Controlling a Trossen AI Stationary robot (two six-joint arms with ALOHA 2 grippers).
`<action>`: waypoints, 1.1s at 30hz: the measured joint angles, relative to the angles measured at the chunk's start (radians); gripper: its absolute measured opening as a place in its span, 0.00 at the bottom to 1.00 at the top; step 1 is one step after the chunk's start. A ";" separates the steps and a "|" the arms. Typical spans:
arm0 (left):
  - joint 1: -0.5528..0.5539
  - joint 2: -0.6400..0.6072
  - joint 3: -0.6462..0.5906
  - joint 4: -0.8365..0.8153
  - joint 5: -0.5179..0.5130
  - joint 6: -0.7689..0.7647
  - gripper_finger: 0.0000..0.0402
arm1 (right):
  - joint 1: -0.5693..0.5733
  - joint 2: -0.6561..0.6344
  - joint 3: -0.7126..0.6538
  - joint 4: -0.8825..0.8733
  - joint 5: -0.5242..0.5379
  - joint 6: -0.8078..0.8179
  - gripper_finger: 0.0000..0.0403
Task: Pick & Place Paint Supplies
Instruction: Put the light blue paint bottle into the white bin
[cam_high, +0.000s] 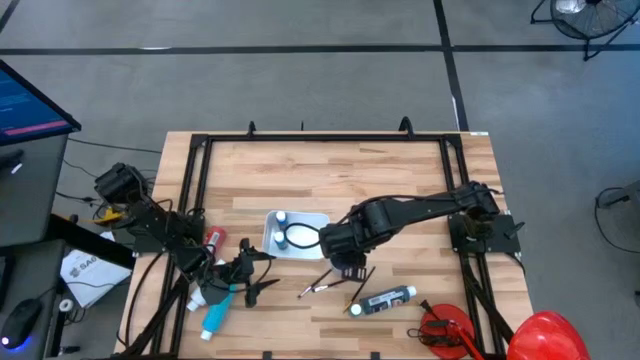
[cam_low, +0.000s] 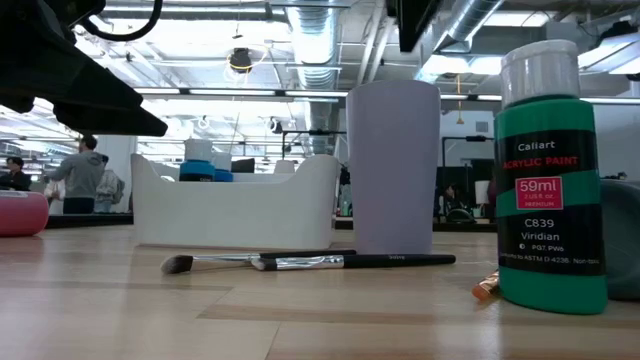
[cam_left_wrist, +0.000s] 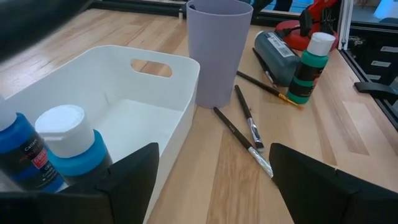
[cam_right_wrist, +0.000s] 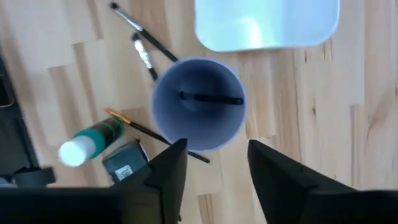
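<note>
Just in front of the lilac cup (cam_low: 393, 165) lie two dark-handled brushes (cam_left_wrist: 246, 134), a green paint bottle (cam_low: 549, 175) stands beside it, a brush (cam_right_wrist: 211, 98) rests inside, the right gripper (cam_right_wrist: 214, 163) hangs released above it, and the white bin (cam_low: 235, 200) stands behind.

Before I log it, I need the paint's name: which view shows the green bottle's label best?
The low view: the green bottle stands close, label facing the camera. The left wrist view shows it small; the right wrist view from above; the high view from farther above.

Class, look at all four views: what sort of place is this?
Probably a robotics lab in an open-plan workshop: a framed wooden table with two arms, exposed ceiling ducts, people at desks, and paint supplies like a green acrylic bottle.
</note>
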 joint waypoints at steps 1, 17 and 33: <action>0.000 0.000 0.000 0.000 0.000 0.000 0.74 | 0.002 0.000 0.016 -0.004 0.000 -0.016 0.42; 0.000 0.000 0.000 0.008 0.092 0.003 0.74 | 0.117 0.000 0.180 0.050 0.139 -0.125 0.47; 0.000 0.000 0.000 0.034 0.229 0.016 0.74 | 0.364 -0.018 0.048 0.471 0.332 -0.283 0.46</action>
